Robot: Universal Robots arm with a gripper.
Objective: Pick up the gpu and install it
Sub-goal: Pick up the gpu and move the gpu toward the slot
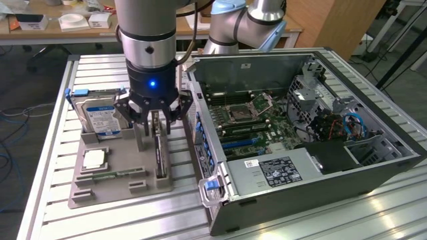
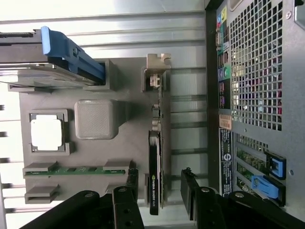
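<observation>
The gripper point(image 1: 155, 119) is hovering with fingers spread, straddling one end of the gpu point(image 2: 155, 183). The card is standing edge-on in the grey tray point(image 1: 100, 195), and the fingers appear not to be touching it.

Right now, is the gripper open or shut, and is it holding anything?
Gripper: open, fingers either side of the thin dark flat gpu card, holding nothing.

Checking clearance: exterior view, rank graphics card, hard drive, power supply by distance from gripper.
1. Graphics card: under the gripper, between its open jaws.
2. Hard drive: exterior view's left.
3. Power supply: in the case, exterior view's right.
</observation>
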